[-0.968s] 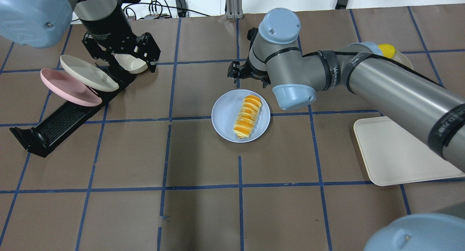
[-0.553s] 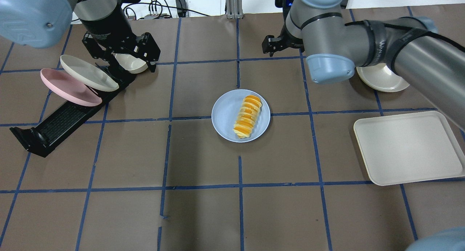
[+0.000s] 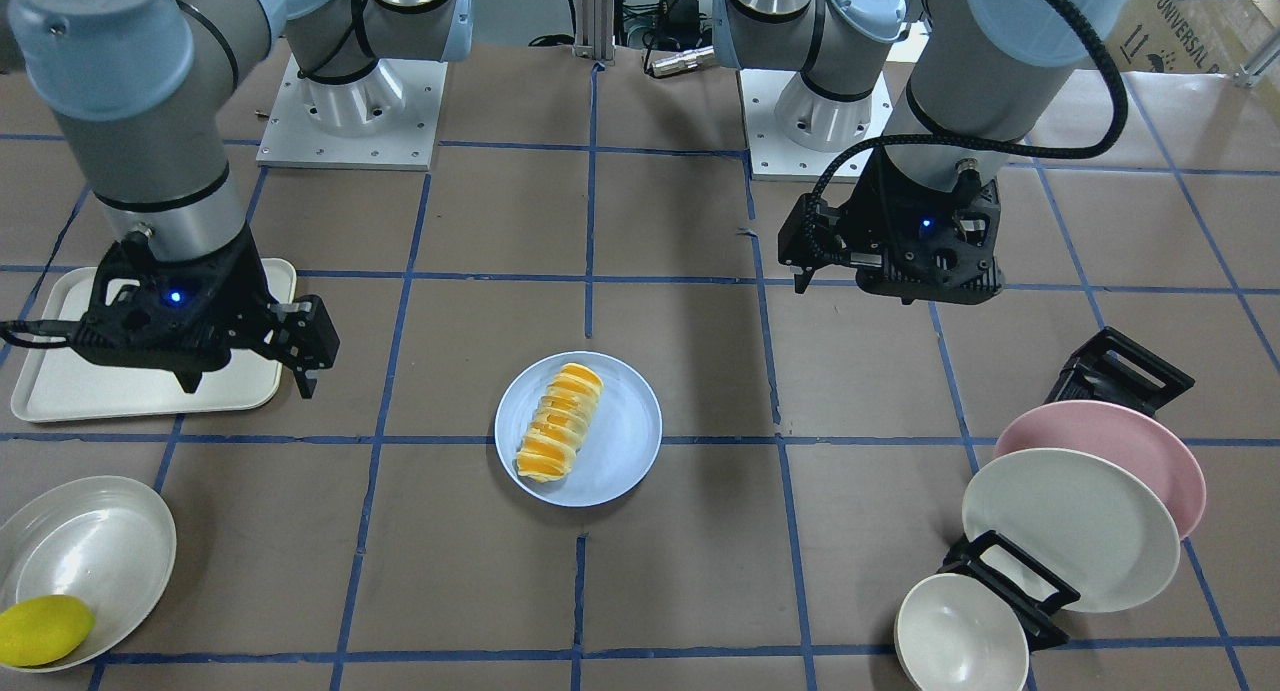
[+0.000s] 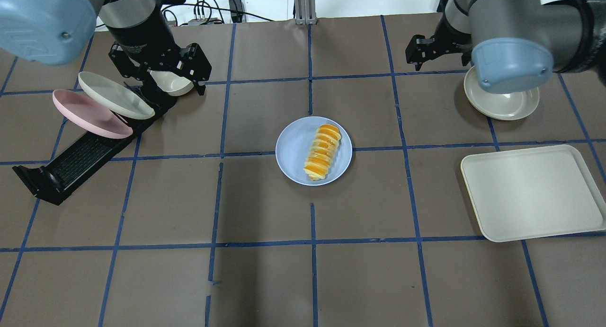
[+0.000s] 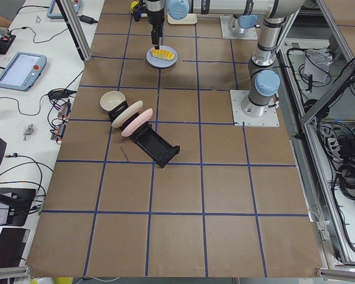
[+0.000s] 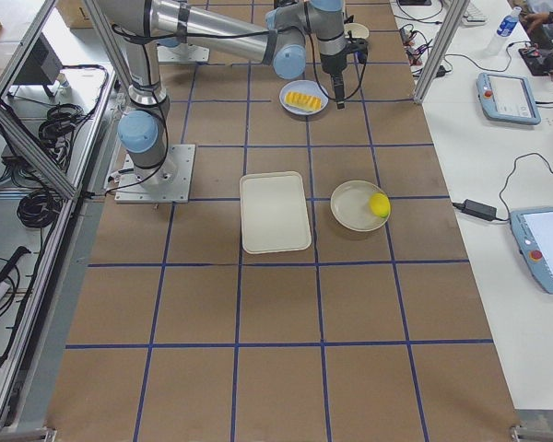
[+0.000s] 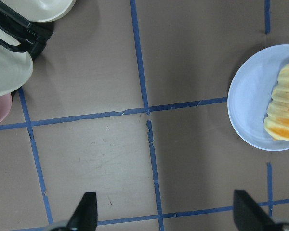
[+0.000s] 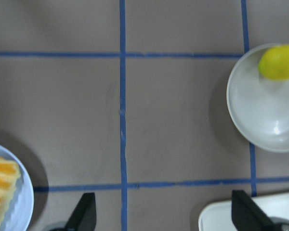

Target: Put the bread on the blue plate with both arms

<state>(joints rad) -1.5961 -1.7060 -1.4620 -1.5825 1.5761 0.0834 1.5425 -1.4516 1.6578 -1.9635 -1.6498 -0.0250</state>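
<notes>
Bread (image 4: 323,152) on blue plate (image 4: 292,149); tray (image 4: 532,192), rack (image 4: 71,163) well apart

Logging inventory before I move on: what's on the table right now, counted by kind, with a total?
Plates: 3 (blue plate, pink plate, white plate)
Bowls: 2 (small bowl, large bowl)
Tray: 1
Rack: 1
Food: 2 (bread, lemon)
Total: 9

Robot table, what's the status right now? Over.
Left end effector open, empty; right end effector open, empty. Bread lying on blue plate. Nothing crowding the plate.
</notes>
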